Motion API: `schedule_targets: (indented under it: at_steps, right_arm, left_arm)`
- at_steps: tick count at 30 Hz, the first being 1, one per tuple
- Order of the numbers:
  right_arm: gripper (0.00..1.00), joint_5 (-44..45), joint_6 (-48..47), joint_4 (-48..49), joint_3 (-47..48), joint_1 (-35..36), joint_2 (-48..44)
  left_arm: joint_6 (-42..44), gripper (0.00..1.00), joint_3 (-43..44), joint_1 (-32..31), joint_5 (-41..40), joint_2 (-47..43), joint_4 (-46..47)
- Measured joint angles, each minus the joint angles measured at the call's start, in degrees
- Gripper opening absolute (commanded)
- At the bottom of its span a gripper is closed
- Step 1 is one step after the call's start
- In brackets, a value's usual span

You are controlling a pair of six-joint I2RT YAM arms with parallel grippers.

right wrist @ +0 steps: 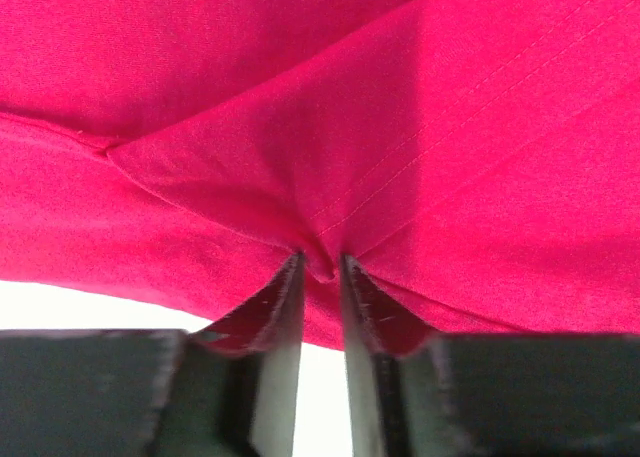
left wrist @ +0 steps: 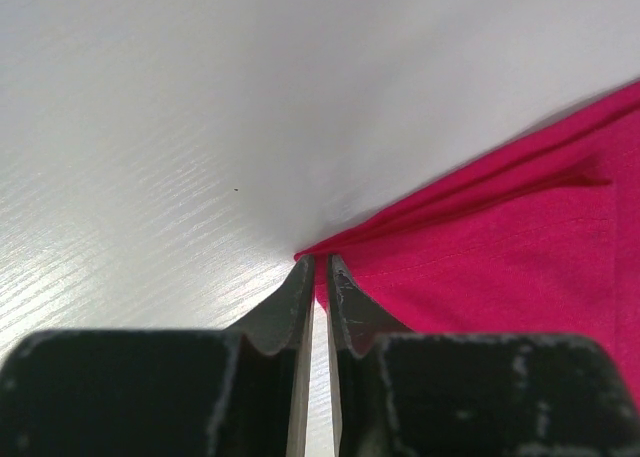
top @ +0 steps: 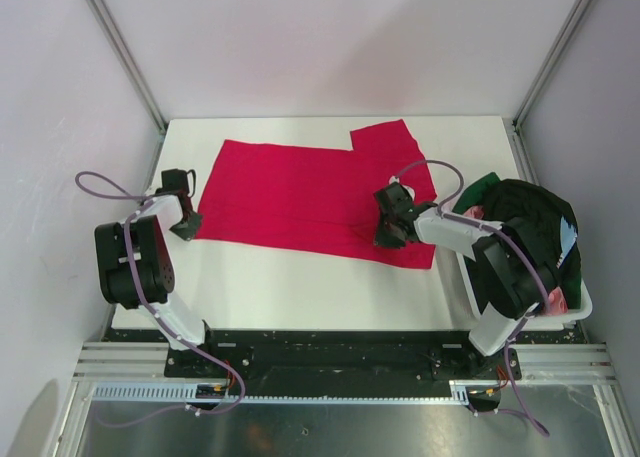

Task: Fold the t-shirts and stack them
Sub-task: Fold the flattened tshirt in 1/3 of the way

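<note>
Grip | left claw (left wrist: 320,264) pinches red t-shirt (left wrist: 500,267) corner | right claw (right wrist: 321,262) pinches fold

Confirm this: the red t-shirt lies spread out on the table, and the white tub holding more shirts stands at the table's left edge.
Not quite: the top external view shows the white tub at the table's right edge, not the left. The red t-shirt does lie spread out on the table.

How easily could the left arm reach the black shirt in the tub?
Probably not. The left gripper is pinching a corner of the red shirt on the far left, while the black shirt sits in the tub on the far right, with the right arm between them.
</note>
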Motion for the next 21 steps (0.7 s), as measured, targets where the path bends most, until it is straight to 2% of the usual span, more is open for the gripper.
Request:
schedule_targets:
  at_steps: [4, 7, 16, 21]
  right_arm:
    - [0.03, -0.1, -0.4, -0.2, 1.4, 0.1, 1.8]
    - [0.0, 0.1, -0.8, -0.8, 3.4, 0.1, 3.1]
    - [0.01, 4.2, -5.6, -3.8, 18.2, 0.0, 11.3]
    - [0.13, 6.9, -9.4, -5.4, 26.2, 0.0, 17.6]
  left_arm:
    - [0.0, 0.13, 0.0, 0.0, 0.0, 0.0, 0.0]
    - [0.0, 0.13, 0.0, 0.0, 0.0, 0.0, 0.0]
    - [0.0, 0.12, 0.0, 0.0, 0.0, 0.0, 0.0]
    - [0.0, 0.12, 0.0, 0.0, 0.0, 0.0, -0.1]
